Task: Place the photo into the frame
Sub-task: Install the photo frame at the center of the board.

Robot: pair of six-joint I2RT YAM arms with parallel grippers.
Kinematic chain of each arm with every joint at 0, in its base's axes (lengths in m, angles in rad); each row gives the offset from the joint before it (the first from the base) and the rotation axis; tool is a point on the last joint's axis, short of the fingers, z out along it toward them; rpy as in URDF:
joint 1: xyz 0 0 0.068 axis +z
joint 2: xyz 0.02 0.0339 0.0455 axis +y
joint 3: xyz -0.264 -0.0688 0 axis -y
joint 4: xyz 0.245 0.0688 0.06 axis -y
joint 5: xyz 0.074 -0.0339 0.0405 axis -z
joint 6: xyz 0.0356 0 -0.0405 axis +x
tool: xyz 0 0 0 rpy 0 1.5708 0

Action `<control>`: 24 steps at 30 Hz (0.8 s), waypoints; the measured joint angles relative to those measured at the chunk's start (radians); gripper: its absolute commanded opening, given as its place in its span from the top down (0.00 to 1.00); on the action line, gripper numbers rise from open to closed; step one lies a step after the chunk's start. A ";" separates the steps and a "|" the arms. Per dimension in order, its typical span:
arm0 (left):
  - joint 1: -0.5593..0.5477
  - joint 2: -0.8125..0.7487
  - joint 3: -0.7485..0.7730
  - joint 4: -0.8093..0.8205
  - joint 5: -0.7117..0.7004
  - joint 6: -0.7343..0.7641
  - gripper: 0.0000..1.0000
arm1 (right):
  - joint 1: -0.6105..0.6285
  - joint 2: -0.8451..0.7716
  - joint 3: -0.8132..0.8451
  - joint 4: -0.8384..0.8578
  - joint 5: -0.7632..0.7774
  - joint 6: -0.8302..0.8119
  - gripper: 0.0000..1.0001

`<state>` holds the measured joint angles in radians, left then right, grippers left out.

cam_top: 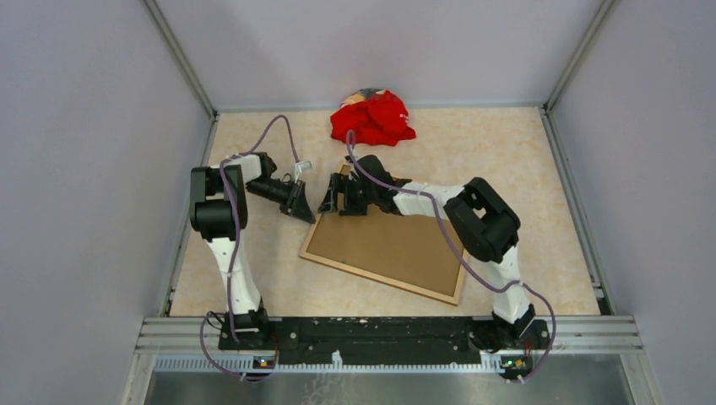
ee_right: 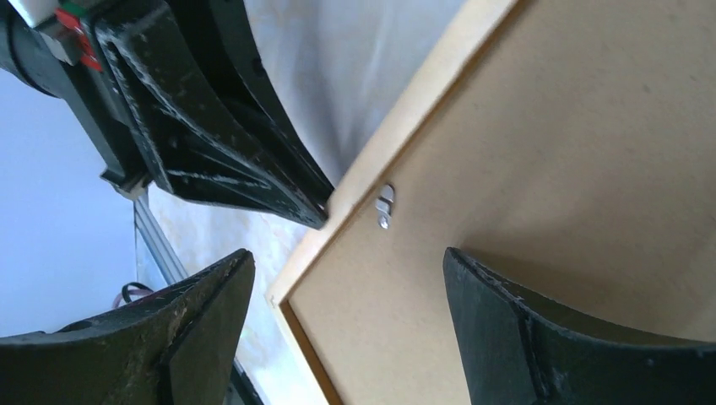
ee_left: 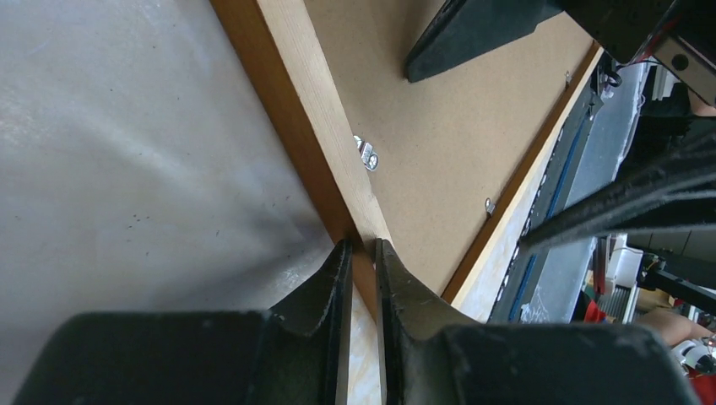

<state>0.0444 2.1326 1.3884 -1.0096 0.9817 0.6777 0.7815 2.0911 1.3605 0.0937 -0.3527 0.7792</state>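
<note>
Inside a robotics lab test cell: boxed in by plain pale-grey partition walls [cam_top: 84, 169] on aluminium posts [cam_top: 181, 59], floored with a beige marble-patterned desk [cam_top: 507, 152], fronted by a slotted aluminium rail [cam_top: 169, 333] carrying two cabled white-and-black robot arms [cam_top: 241, 278].

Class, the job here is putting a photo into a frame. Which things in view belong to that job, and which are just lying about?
Belong to the job:
frame, back up
board in it
metal tab
left gripper, on the frame's edge
right gripper, over the board
(photo not visible)

Lying about:
red cloth, at the far edge
</note>
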 measured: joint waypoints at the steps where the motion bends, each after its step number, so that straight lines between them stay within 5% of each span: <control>1: 0.000 0.000 -0.001 0.001 0.001 0.000 0.81 | 0.004 0.010 0.014 0.005 -0.009 0.002 0.19; 24: 0.003 0.000 -0.008 0.008 0.014 -0.002 0.83 | 0.029 0.097 0.076 0.108 -0.068 0.057 0.21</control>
<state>0.0479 2.1326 1.3800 -1.0016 0.9955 0.6754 0.8108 2.1876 1.4364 0.2012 -0.4206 0.8364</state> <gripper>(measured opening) 0.182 0.788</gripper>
